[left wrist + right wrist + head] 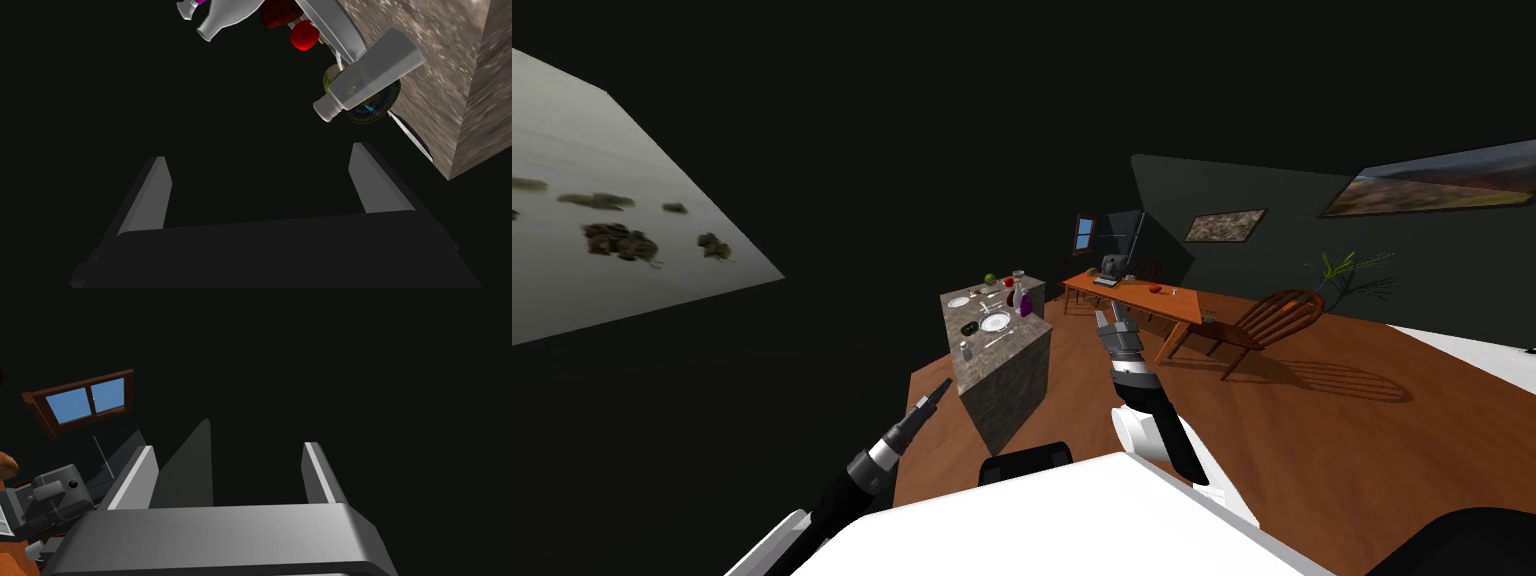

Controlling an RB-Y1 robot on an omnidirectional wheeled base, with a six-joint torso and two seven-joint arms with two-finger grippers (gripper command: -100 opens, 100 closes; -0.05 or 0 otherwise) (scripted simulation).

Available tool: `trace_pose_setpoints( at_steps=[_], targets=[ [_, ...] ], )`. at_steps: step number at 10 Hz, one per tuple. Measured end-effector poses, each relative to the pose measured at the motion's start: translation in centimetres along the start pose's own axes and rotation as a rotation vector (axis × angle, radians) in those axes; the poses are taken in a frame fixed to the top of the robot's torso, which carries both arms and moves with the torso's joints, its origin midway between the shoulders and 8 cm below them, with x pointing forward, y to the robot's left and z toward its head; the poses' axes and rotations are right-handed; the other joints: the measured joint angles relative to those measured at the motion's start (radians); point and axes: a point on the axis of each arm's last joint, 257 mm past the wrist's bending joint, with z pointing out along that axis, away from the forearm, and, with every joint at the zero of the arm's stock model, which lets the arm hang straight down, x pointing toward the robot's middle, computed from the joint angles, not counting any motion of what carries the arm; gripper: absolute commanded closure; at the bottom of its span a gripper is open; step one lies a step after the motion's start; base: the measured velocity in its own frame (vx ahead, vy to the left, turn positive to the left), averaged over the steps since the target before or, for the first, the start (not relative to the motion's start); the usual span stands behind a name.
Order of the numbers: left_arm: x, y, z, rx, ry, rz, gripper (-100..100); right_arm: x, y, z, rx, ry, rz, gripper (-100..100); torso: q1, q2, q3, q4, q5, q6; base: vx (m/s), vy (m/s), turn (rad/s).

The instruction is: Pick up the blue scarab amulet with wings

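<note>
**Amulet ahead of my left pincer, half hidden behind a bottle**

My left pincer (259, 154) is spread wide with nothing between its fingers, hanging beside the near corner of the stone counter (1012, 385). Ahead of it, off to the counter side of one fingertip and well apart from both, a clear bottle (370, 75) with a pale cap stands on the counter top. Just behind the bottle lies the amulet (378, 111). It is dark, with a rounded, fan-like edge of fine blue-green ribs and a bright teal fleck near the middle.

The bottle covers much of it from the wrist. From my head it reads as a small dark oval lying flat, between the bottle and a white plate (995, 322). Its long axis seems to run across the counter's short side, but I cannot tell which way it points.

Farther along the counter is a red apple (305, 36). My right pincer (227, 446), also wide and empty, is raised toward the orange table (1162, 300), with a blue-paned window (85, 400) beyond.
</note>
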Motion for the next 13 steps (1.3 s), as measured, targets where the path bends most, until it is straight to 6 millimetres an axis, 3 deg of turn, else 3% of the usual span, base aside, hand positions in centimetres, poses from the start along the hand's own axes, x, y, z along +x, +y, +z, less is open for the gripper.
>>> trace_pose_setpoints(
  at_steps=[3, 8, 13],
  targets=[
    [1.2, 2.5, -1.7, -0.047, 0.098, 0.039, -100, 0.0, 0.0, 0.0, 0.000, 0.000, 0.000, 0, 0.000, 0.000, 0.000, 0.000, 0.000, -0.001, -0.017, 0.007, -0.196],
    [3.0, 7.9, -6.4, -0.144, 0.289, 0.114, -100, 0.0, 0.0, 0.0, 0.000, 0.000, 0.000, 0, 0.000, 0.000, 0.000, 0.000, 0.000, 0.000, -0.011, 0.005, -0.160],
    [3.1, 11.2, -11.2, -0.223, 0.440, 0.180, -100, 0.0, 0.0, 0.0, 0.000, 0.000, 0.000, 0, -0.001, -0.001, -0.001, 0.000, 0.000, 0.000, -0.001, -0.001, -0.204]
  ],
)
